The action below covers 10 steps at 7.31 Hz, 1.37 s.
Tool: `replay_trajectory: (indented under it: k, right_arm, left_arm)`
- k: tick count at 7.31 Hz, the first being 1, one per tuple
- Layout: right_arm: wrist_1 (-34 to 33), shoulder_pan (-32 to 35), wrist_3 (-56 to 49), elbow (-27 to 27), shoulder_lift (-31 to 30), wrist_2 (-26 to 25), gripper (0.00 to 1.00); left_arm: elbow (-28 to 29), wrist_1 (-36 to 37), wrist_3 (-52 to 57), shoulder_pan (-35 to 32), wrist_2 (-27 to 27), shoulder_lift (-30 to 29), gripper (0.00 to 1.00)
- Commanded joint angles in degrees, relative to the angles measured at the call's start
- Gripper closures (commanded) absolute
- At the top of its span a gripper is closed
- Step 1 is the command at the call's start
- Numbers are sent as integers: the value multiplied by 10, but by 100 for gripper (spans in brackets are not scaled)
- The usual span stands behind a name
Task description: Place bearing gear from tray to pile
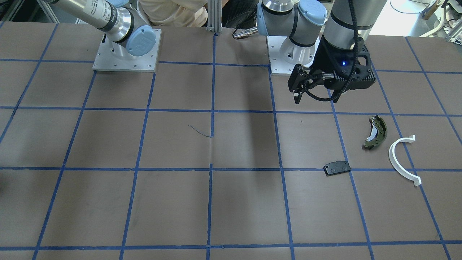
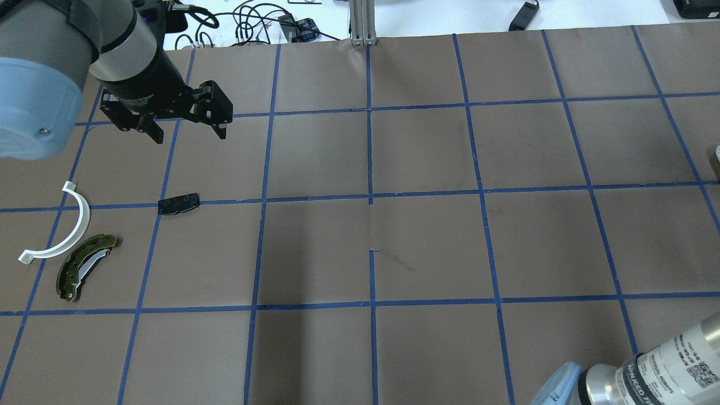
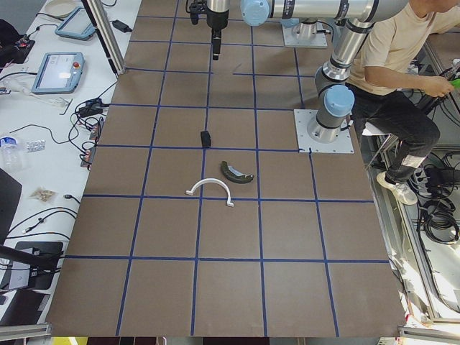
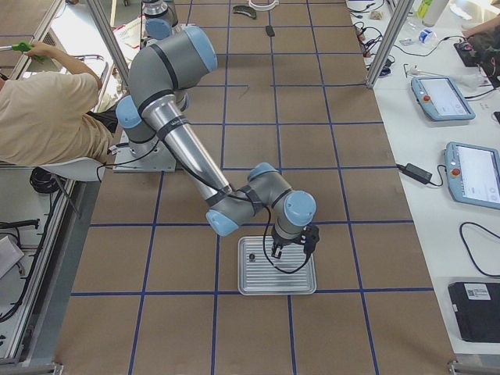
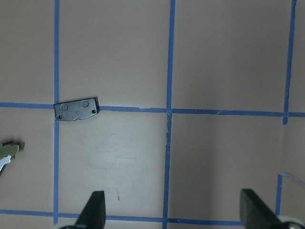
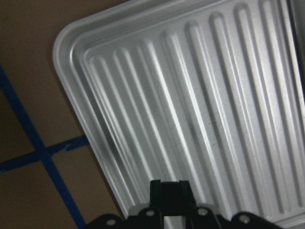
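Delivery just begun, I judge: the small dark gear (image 4: pixel 251 255) is held over the tray (image 4: pixel 273 292), lower centre. The right claw (image 4: pixel 291 251) hovers there, fingers closed on it. The left claw (image 2: pixel 188 132) gapes above bare table.

A brown table (image 2: pixel 427 247) carries a grid of blue tape (image 2: pixel 369 152). Black cables (image 2: pixel 253 19) lie beyond its far edge. A person in a beige shirt (image 3: pixel 392 43) sits beside it. Two tablets (image 4: pixel 441 98) rest on a white bench (image 4: pixel 406 125).
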Motion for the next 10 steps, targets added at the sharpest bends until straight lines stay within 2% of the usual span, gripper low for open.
replay_trajectory:
  k: [1,3,4,7,8,9,10]
  right_arm:
    - [53,50,21,6,-53,7,100]
    - [130,134,53,14,-111,8,100]
    - [134,183,97,36,-139,9,100]
    - [112,338,219,145,-224,63,100]
    - [54,366,245,176,-226,63,100]
    - [46,401,278,195,-239,66,100]
    - [41,463,343,199,-234,66,100]
  left_arm:
    - [0,0,0,0,0,-1,0]
    - [0,0,0,0,0,0,0]
    - [0,0,0,0,0,0,0]
    - [0,0,0,0,0,-1,0]
    - [0,0,0,0,-1,-1,0]
    - [0,0,0,0,-1,-1,0]
    - [0,0,0,0,0,-1,0]
